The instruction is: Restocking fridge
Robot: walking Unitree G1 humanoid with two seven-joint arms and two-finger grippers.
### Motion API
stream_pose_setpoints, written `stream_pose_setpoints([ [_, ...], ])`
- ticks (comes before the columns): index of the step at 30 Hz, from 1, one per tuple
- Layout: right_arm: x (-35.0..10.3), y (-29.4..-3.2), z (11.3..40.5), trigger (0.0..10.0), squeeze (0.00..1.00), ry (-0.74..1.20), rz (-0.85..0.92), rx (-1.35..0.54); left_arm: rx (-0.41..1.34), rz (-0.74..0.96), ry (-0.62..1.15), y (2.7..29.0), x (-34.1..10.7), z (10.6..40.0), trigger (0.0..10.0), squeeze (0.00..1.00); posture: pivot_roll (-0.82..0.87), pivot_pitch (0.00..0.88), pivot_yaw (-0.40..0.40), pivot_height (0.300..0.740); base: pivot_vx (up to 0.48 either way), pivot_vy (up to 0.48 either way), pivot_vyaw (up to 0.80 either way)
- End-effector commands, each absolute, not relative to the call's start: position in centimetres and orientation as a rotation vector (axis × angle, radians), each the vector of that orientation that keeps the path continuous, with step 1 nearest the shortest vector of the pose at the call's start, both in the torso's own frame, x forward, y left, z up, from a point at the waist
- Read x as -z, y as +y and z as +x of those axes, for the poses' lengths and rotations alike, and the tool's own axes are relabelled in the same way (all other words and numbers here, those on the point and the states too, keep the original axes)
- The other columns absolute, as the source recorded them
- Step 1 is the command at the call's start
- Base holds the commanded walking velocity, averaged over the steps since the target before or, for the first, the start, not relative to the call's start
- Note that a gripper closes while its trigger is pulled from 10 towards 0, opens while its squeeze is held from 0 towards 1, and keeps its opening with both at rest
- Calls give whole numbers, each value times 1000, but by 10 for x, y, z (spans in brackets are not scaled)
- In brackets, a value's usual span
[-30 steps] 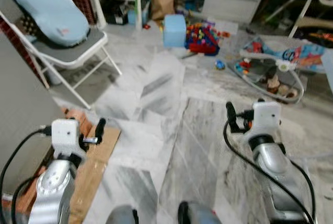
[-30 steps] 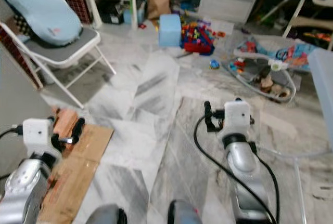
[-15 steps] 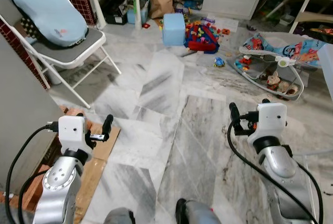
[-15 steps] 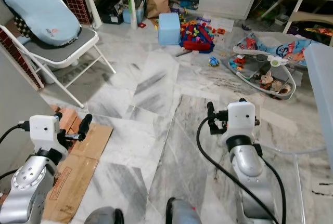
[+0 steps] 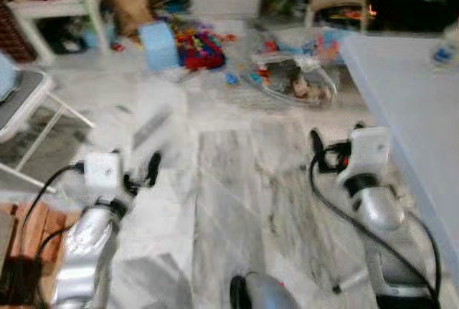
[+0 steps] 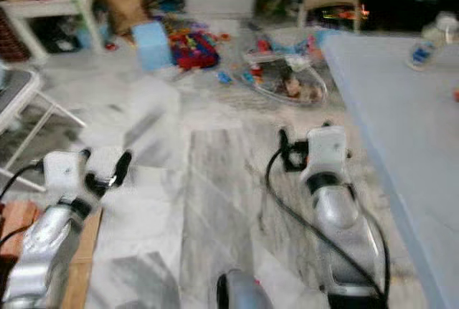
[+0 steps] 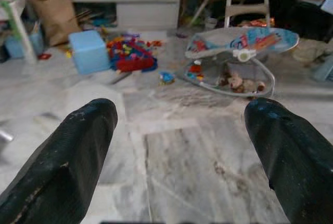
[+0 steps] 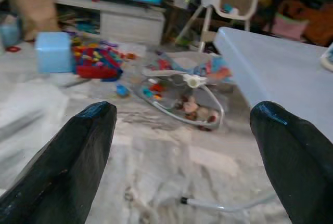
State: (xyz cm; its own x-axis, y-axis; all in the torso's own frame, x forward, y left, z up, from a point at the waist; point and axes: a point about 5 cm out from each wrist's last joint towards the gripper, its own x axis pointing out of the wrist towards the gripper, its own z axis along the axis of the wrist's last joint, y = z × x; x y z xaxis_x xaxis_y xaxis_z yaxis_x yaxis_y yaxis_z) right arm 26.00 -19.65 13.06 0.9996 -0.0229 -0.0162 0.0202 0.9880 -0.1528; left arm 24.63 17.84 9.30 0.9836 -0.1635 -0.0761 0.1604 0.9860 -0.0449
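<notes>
Fridge stock is the concern, and where the fridge itself stands I cannot tell from these views; the nearest thing to a candidate for stocking is a small bottle standing at the far end of the table, too blurred to name for sure.

That table is what has just changed. Half a second ago only its edge showed; now its pale blue top runs down the robot's right, while the folding chair that stood in plain view has slid off, away from the table. The whole picture has shifted and smeared, so the head has swung toward the table rather than anything on the floor moving. I judge the robot is turning to find its goods or the fridge; how far the restocking has got, the scene does not settle.

Both arms are carried before the body much as they were. The right gripper hangs over the marble floor just beside the table's near edge, released wide and grasping nothing, its fingers far apart with bare floor between. The left gripper, well away from the table, is likewise spread and empty, its fingers touching nothing.

Beyond the table's far corner lie a baby bouncer, toy bricks and a blue box
</notes>
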Motion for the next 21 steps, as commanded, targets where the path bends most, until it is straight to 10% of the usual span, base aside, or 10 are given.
stream_pose_setpoints([
  [1,-135,-190,262,10000,0,2,-143,2,133,-21,88,189,-92,243,10000,0,-27,126,-24,740,424,0,-800],
  [21,-134,-186,266,10000,0,3,-134,-3,144,-41,98,182,-90,249,10000,0,-31,121,-26,740,300,333,-465],
])
